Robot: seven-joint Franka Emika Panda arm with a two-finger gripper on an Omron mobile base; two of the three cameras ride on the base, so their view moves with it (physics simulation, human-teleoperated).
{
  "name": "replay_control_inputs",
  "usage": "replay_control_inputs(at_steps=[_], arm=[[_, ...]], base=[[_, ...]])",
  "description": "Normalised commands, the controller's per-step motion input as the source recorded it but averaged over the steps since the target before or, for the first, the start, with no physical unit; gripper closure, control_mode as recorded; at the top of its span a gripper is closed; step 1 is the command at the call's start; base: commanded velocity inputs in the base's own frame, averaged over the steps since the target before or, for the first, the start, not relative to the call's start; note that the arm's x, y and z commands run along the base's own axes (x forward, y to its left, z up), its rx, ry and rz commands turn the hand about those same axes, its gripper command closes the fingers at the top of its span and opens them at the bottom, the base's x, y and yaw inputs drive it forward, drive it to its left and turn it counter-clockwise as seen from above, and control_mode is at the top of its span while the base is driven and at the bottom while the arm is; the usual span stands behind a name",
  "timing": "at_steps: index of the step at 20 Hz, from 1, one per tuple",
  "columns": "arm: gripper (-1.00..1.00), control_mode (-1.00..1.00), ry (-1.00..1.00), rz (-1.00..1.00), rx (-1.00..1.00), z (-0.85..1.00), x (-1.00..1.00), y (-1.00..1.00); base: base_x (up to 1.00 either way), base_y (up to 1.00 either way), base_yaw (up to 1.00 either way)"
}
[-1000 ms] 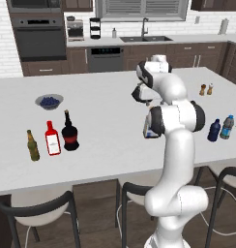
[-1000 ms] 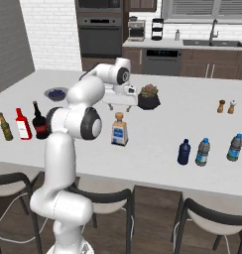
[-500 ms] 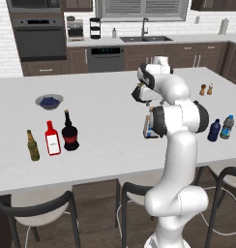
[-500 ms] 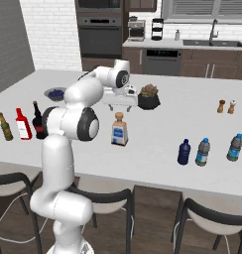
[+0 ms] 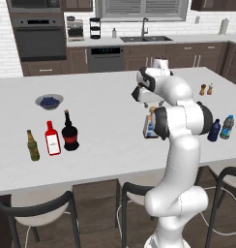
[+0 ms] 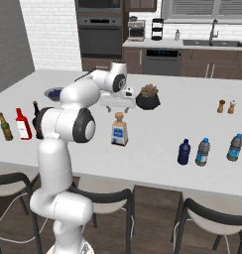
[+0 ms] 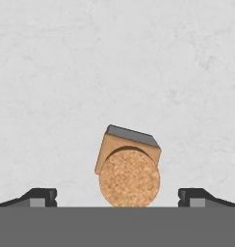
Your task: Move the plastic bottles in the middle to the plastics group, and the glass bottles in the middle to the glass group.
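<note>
My gripper (image 6: pixel 121 107) hangs open over the counter, just above and behind the pale squarish bottle (image 6: pixel 119 130) with a blue label. In the hand view its tan ball stopper (image 7: pixel 129 178) sits between my fingertips (image 7: pixel 40 197), untouched. The arm partly hides this bottle (image 5: pixel 149 127) in the left base view. The squat black bottle (image 5: pixel 69 133) stands beside the red bottle (image 5: pixel 52 139) and the olive-brown bottle (image 5: pixel 32 146) at the left. The navy bottle (image 6: pixel 184 152) stands close beside two blue-capped bottles (image 6: pixel 203 152) (image 6: pixel 235 147) on the right.
A dark pot with a plant (image 6: pixel 148 97) stands just right of my hand. A bowl of blue fruit (image 5: pixel 49 101) sits at the far left, and two small shakers (image 6: pixel 226 106) at the far right. Chairs line the counter's near edge.
</note>
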Motion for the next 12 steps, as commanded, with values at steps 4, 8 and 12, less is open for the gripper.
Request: replay_control_inputs(at_steps=[4, 8, 12], arm=[[-1.00, -1.00, -0.01, 0.00, 0.00, -0.16, 0.19, 0.02], [-1.00, -1.00, -0.01, 0.00, 0.00, -0.08, 0.16, -0.06], [-1.00, -1.00, 0.00, -0.01, 0.00, 0.00, 0.00, -0.09]], base=[[0.00, 0.00, 0.00], [0.00, 0.00, 0.00], [0.00, 0.00, 0.00]])
